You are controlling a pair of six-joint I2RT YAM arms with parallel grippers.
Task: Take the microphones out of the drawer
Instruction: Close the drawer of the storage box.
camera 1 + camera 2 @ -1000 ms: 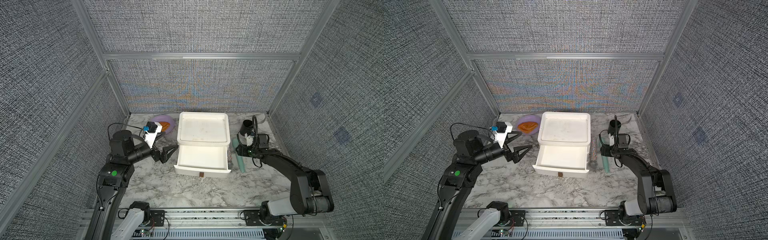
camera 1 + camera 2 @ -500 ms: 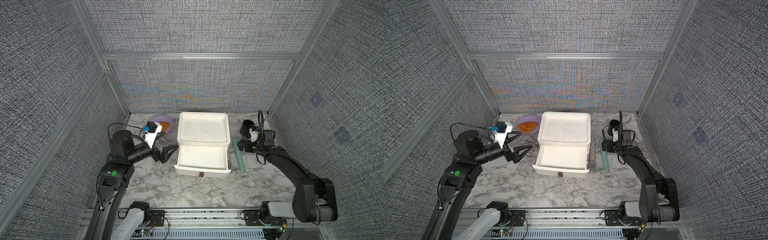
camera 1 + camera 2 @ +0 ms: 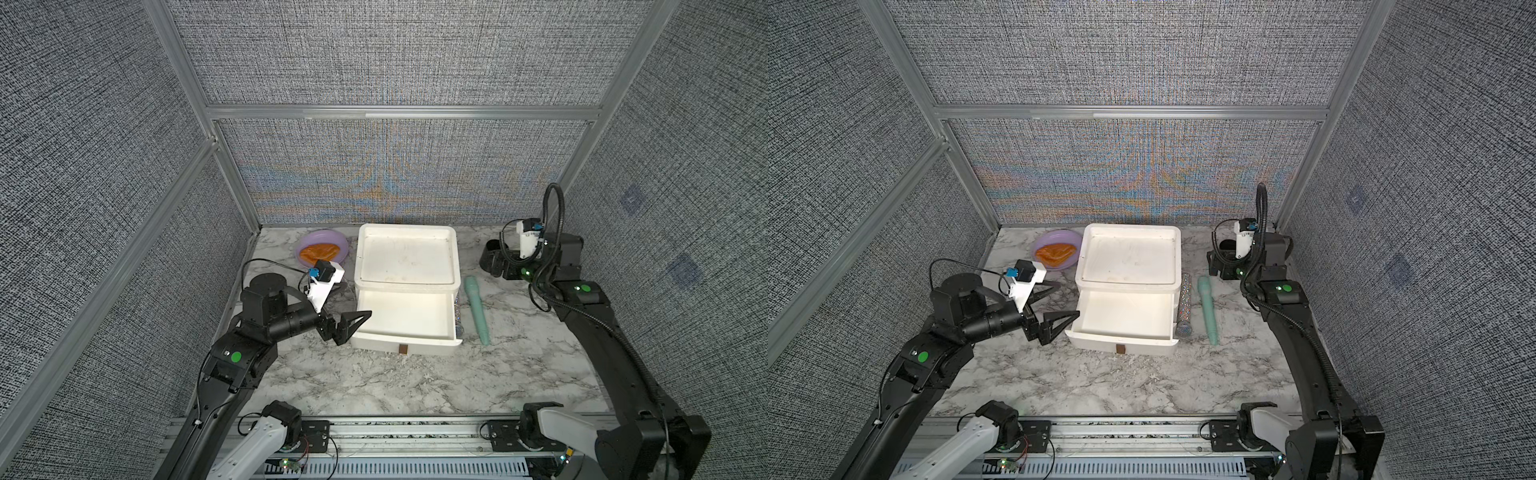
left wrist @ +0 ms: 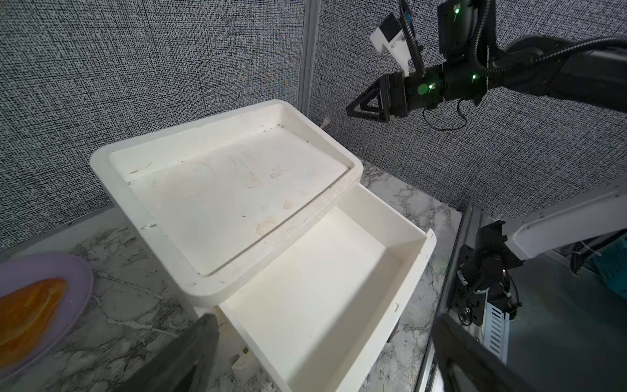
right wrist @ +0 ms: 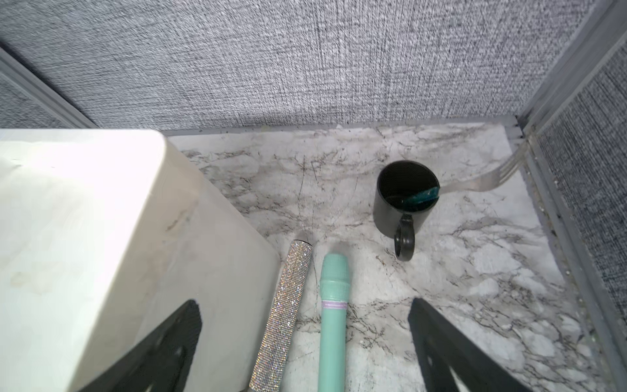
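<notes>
**Teal microphone out on the desk, both tools empty**

Top views: the left arm rises from the front rail at 7 o'clock. Its elbow is bent and its forearm is level, aimed toward 3 o'clock. The left tool is spread wide with nothing in it, just beside the 9 o'clock side of the pulled-out drawer. The right arm climbs from 5 o'clock along the 3 o'clock side, with its wrist folded toward 9 o'clock. The right tool is near the back corner at 2 o'clock, jaws wide and holding nothing. The teal microphone lies flat on the desk at 3 o'clock of the drawer, outside it, running 12 to 6. A sparkly rod lies between it and the cabinet.

Left wrist view: the drawer stands open with its white floor showing. The right tool hangs in the air beyond the cabinet, tipped slightly down.

Right wrist view: the right tool's fingers stand far apart above the desk. The teal microphone and sparkly rod lie side by side below, touching neither finger. A black mug stands farther on, with a fork leaning out of it.

A second ago the right tool sat low over the microphone's 12 o'clock end, with its jaws narrower. It has since opened fully, lifted and drawn back toward 2 o'clock. The left arm has moved slightly toward the front right, and the microphone has not moved.
</notes>
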